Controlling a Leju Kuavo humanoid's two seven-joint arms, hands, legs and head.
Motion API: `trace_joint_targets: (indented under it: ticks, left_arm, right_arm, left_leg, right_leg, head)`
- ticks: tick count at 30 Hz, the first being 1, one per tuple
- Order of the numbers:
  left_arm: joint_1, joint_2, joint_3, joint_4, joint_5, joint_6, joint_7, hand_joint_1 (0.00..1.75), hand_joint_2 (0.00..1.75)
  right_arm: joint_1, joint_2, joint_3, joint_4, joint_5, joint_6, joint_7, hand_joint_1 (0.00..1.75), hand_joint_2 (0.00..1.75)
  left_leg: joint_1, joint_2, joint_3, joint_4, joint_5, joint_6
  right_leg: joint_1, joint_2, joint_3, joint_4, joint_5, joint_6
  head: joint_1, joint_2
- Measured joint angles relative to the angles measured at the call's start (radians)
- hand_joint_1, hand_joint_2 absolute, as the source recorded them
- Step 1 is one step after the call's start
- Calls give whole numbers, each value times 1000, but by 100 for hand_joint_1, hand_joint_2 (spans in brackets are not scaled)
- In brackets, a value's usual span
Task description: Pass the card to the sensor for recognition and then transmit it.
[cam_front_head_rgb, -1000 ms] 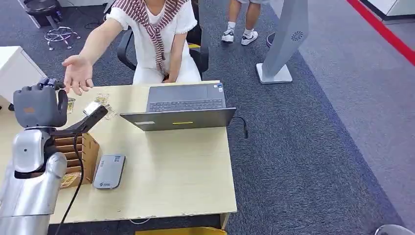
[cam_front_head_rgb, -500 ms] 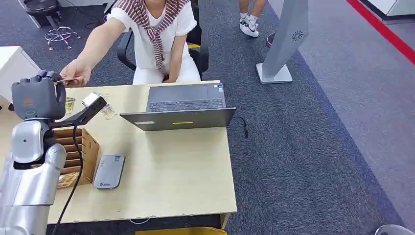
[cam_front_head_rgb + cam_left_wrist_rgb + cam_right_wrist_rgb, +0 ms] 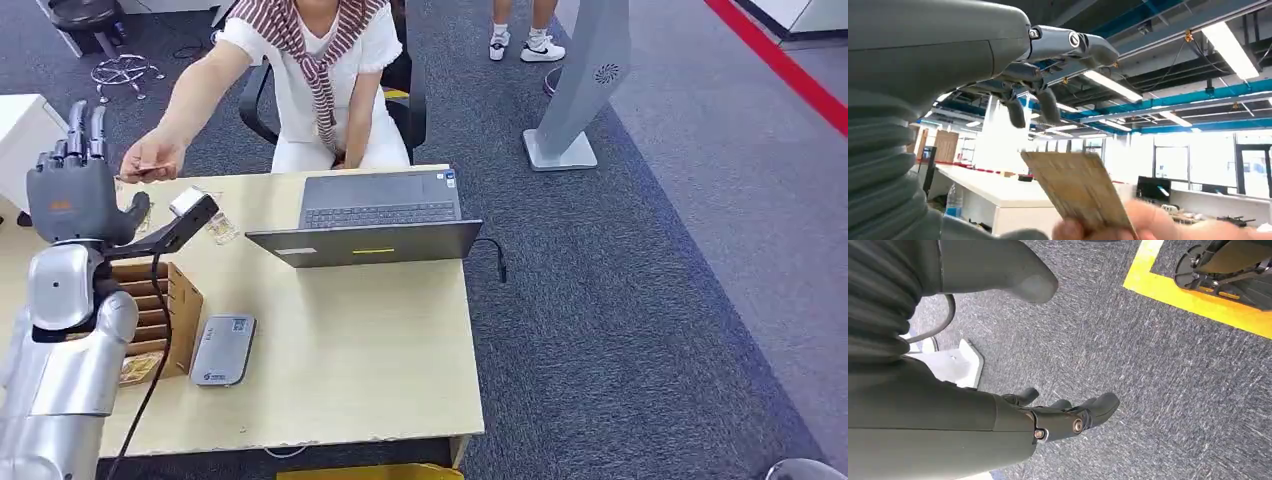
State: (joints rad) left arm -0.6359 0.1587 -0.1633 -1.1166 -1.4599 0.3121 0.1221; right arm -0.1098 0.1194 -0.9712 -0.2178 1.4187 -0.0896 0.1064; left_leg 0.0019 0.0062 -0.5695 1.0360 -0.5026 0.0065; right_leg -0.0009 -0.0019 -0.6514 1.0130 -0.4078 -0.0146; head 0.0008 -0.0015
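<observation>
My left hand (image 3: pixel 72 190) is raised over the table's far left corner, its fingers stretched up and apart with nothing in them. Just beyond it a seated person's hand (image 3: pixel 150 158) pinches the tan card (image 3: pixel 138 173). The left wrist view shows the card (image 3: pixel 1079 189) held from below by the person's fingers (image 3: pixel 1148 225), clear of my fingers (image 3: pixel 1045 102). The grey card sensor (image 3: pixel 222 350) lies flat on the table near me. My right hand (image 3: pixel 1068 417) hangs over grey carpet, its fingers loose and holding nothing.
A wooden card rack (image 3: pixel 165 312) stands beside the sensor. An open laptop (image 3: pixel 375 225) sits at the table's far right, with small packets (image 3: pixel 218 228) to its left. The person sits in an office chair behind the table (image 3: pixel 350 350). A grey kiosk stand (image 3: pixel 575 90) and another person's feet are beyond.
The person's open palm closed on the card at my left hand. My left fingers then uncurled and straightened up, leaving the card in the person's hand.
</observation>
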Motion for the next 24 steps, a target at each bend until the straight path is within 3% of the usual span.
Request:
trace_joint_targets:
  ticks: [5,15,19,24]
  left_arm:
    - [25,-5,0,-45,28,3,-27,0,175]
    - [217,7,0,-232,101,40,-102,0,175]
    - [391,23,0,-344,117,141,-160,0,175]
    - [581,40,0,-443,47,309,-205,0,175]
  right_arm:
    - [3,0,0,0,-18,-5,-4,0,175]
    - [25,0,-3,0,-40,-13,-6,0,175]
    - [36,0,-8,0,-56,-20,-9,0,175]
    - [43,0,-26,0,-71,-34,-11,0,175]
  left_leg:
    - [0,0,0,0,0,0]
    - [0,1,-2,-1,-1,0]
    - [0,3,-1,-1,-1,0]
    - [0,2,-2,-1,-4,1]
  right_leg:
    - [0,0,0,0,0,0]
    - [-1,1,-1,0,0,0]
    - [-1,3,-2,0,-1,0]
    - [-1,3,-2,0,-3,1]
  head:
    - [0,0]
    - [0,0]
    - [0,0]
    - [0,0]
